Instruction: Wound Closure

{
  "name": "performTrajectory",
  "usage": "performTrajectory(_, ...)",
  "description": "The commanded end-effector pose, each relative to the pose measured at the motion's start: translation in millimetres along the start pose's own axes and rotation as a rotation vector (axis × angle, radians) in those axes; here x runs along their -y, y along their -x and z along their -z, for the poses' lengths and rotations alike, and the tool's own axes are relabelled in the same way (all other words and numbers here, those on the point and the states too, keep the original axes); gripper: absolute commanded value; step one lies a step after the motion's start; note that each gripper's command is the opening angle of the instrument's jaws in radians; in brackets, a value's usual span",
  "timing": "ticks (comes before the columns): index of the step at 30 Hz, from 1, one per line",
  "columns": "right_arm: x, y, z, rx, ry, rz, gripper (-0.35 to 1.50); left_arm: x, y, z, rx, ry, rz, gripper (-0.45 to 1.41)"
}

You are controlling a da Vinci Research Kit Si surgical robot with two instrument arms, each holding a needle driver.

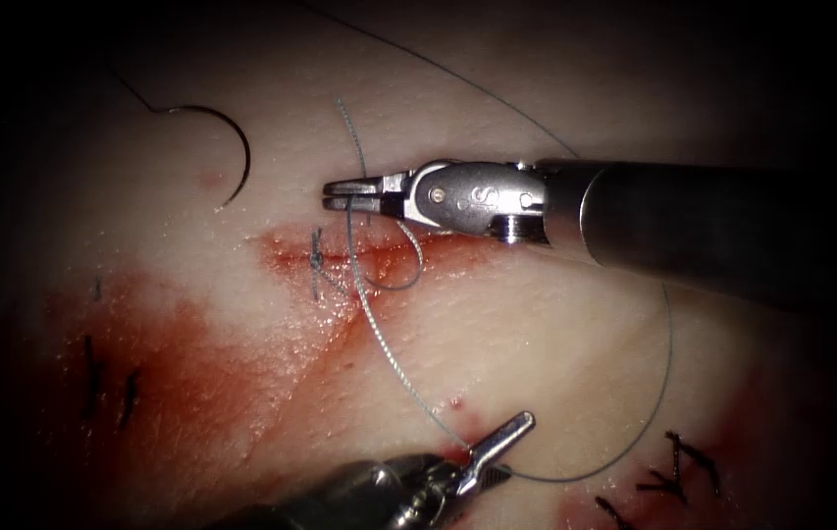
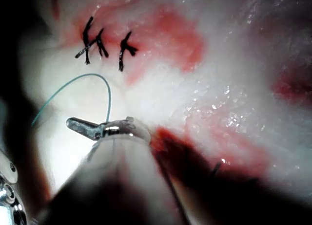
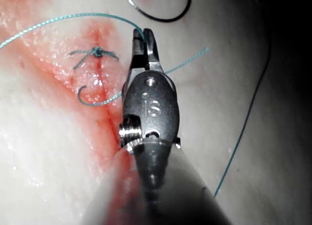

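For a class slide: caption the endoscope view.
Both claws, right and left, hold thread; needle lies free on tissue.

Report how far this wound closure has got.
Done: one knotted blue-green stitch sits across the red cut in the pale tissue. In hand: the right end effector and the left end effector are each shut on the thin blue-green thread. The dark curved needle lies free on the tissue, left of the cut. Left: the cut right of the stitch is unstitched.

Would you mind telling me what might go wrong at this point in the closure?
1. The right hand is shut on the thread just above the knot; a hard pull might tear the tissue.
2. The needle lies loose on the tissue left of the hand; dragged thread could shift it.
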Motion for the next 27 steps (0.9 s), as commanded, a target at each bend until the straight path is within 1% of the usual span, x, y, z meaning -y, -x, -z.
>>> performTrajectory(1, -0.4, -0.1, -1.1, -0.004, -0.001, 0.002, -0.35, 0.0, 0.0, -1.1, -0.006, -0.002, 0.0, 0.99)
performTrajectory(4, -0.4, -0.1, -1.0, -0.004, -0.001, 0.002, -0.35, -0.3, -0.6, -1.7, -0.007, -0.006, -0.011, 0.91)
performTrajectory(7, -0.5, -0.1, -0.9, -0.003, -0.002, 0.002, -0.35, -0.9, -1.2, -1.8, -0.017, -0.01, -0.017, 0.67)
performTrajectory(8, -0.6, 0.0, -0.9, -0.003, -0.002, 0.002, -0.35, -1.1, -1.4, -1.8, -0.019, -0.012, -0.02, 0.37)
performTrajectory(10, -0.6, 0.0, -0.9, -0.003, -0.002, 0.002, -0.35, -1.4, -1.8, -1.6, -0.02, -0.013, -0.023, 0.05)
performTrajectory(11, -0.6, 0.0, -0.8, -0.003, -0.002, 0.002, -0.35, -1.5, -1.9, -1.5, -0.02, -0.013, -0.024, -0.05)
performTrajectory(12, -0.7, 0.0, -0.8, -0.006, 0.0, 0.001, -0.35, -1.6, -2.0, -1.5, -0.02, -0.013, -0.025, -0.1)
performTrajectory(13, -0.7, 0.0, -0.8, -0.007, -0.003, 0.001, -0.35, -1.6, -2.1, -1.3, -0.022, -0.011, -0.026, -0.37)
performTrajectory(14, -0.7, 0.0, -0.7, -0.007, -0.003, 0.001, -0.35, -1.7, -2.2, -1.2, -0.022, -0.011, -0.027, -0.45)
performTrajectory(17, -0.8, 0.1, -0.5, -0.006, -0.003, 0.002, -0.35, -1.7, -2.4, -0.4, -0.035, 0.019, -0.036, -0.45)
performTrajectory(20, -1.0, 0.3, 0.1, -0.007, -0.001, -0.004, -0.35, -1.8, -2.8, 1.4, -0.06, 0.048, -0.041, -0.45)
performTrajectory(23, -1.3, 0.4, 0.8, -0.004, 0.005, -0.013, -0.35, -2.2, -3.1, 4.4, -0.072, 0.058, -0.05, -0.45)
performTrajectory(27, -1.3, 0.4, 1.7, -0.003, 0.002, -0.017, -0.35, -2.3, -2.5, 9.3, -0.019, 0.056, -0.056, -0.45)
